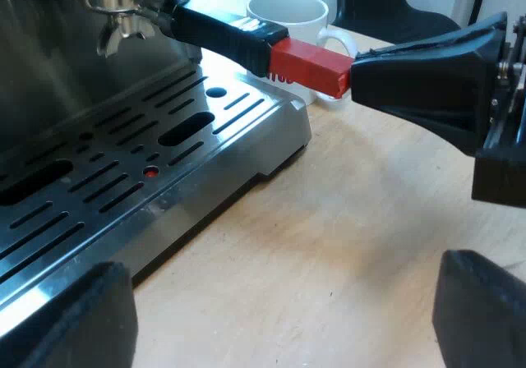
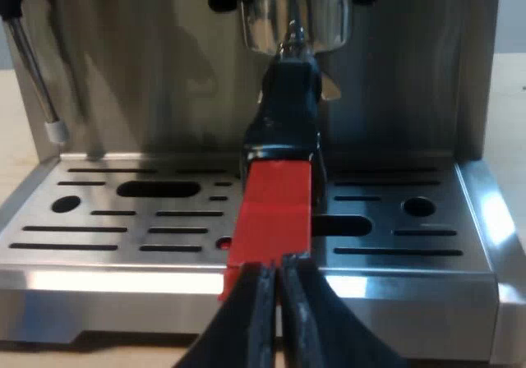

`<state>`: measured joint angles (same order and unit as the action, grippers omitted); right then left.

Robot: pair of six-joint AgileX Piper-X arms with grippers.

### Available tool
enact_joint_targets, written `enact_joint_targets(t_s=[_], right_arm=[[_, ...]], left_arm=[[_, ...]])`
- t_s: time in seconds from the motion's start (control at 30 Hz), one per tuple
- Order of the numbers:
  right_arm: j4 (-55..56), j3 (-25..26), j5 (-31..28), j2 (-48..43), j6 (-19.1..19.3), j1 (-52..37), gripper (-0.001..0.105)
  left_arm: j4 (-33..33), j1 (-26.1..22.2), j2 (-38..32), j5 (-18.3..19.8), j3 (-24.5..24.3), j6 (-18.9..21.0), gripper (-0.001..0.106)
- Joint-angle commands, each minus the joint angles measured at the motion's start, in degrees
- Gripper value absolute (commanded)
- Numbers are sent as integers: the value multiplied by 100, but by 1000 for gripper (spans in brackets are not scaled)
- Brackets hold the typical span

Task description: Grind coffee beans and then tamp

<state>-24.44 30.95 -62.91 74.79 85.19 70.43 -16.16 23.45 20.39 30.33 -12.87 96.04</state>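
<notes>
My left gripper (image 1: 283, 265) has its jaws spread wide with nothing between them, low over the wooden table (image 1: 345, 245) just beside the drip tray (image 1: 279, 126) of the espresso machine (image 1: 49, 56). My right gripper (image 2: 275, 265) has its jaws pressed almost together, tips touching the red end (image 2: 271, 212) of the handle (image 2: 283, 113). The holder (image 2: 293, 19) is locked into the machine's front, its handle lying level and pointing straight out over the tray at the right gripper, with a white mug (image 1: 296, 31) beyond on the table.

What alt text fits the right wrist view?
Right gripper, fingers nearly together, sits at the red end of a dark handle. The holder is locked into the front of the espresso machine, above its slotted metal drip tray.
</notes>
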Motion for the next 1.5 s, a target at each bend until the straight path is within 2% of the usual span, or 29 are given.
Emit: enact_joint_targets(t_s=[0.03, 0.23, 0.5, 0.73, 1.03, 1.1, 1.13, 1.17, 1.2, 1.27, 1.5], right_arm=[[-2, 31, -252, 27, 77, 12, 5], [115, 31, -289, 27, 77, 221, 5], [422, 31, -687, -179, 77, 594, 5], [421, 31, -678, -458, 77, 872, 5], [886, 31, -530, -1012, 307, 926, 8], [955, 31, -520, -1061, 307, 926, 14], [1070, 31, -456, -1247, 306, 926, 38], [1067, 31, -375, -1326, 306, 926, 54], [1067, 31, -366, -1385, 306, 926, 64], [1135, 48, -365, -1467, 322, 926, 68], [2519, 749, 40, -1636, 227, 915, 65]], left_arm=[[105, 27, -18, 81, -3, 60, 79], [105, 27, -18, 81, -3, 60, 79], [105, 27, -18, 81, -3, 60, 79], [20, 27, -18, 81, -3, 60, 79], [20, 27, -18, 81, -3, 60, 79], [20, 27, -18, 81, -3, 60, 79], [20, 27, -18, 81, -3, 60, 79], [20, 27, -18, 81, -3, 60, 79], [20, 27, -18, 81, -3, 60, 79], [20, 27, -18, 81, -3, 60, 79], [20, 27, -18, 238, -3, 60, 79]])
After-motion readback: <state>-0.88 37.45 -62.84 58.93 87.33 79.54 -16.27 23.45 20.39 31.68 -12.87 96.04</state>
